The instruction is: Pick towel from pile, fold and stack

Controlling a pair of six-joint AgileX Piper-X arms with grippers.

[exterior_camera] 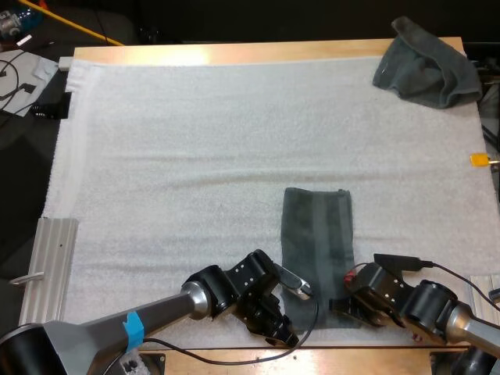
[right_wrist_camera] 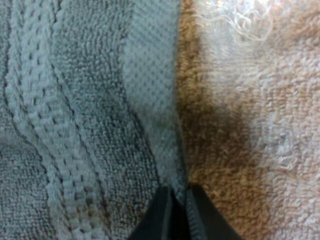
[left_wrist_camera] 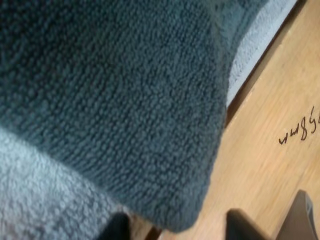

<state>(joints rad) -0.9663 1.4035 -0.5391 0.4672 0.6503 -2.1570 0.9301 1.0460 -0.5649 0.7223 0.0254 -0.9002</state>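
— Wooden worktop (exterior_camera: 359,358) and white mat (exterior_camera: 195,156), seen from my remote station. Nearest me, my right pincer (right_wrist_camera: 175,215) is clamped on the hem of the folded towel (exterior_camera: 316,234), its fingers nearly meeting with the cloth between them. My left pincer (left_wrist_camera: 177,232) stands wide at the towel's other near corner, a dark finger on either side, gripping nothing.

— Why both arms at that end?

— My reading: the towel lies as a long strip running away from me at the mat's near middle. Each near corner needs a hold before that end can be carried over to the far end for the next fold. One side is secured, the other not yet.

— What can't you make out?

— From above, both arms cover the strip's near end, so I cannot tell how square it lies. The left corner seems to hang past the mat's edge over bare wood, where some handwriting is illegible. Farther off, a metal rail (exterior_camera: 48,262) lies at the mat's left edge. Farthest, the crumpled towel (exterior_camera: 426,66) sits at the far right corner; one towel or several, I cannot say.
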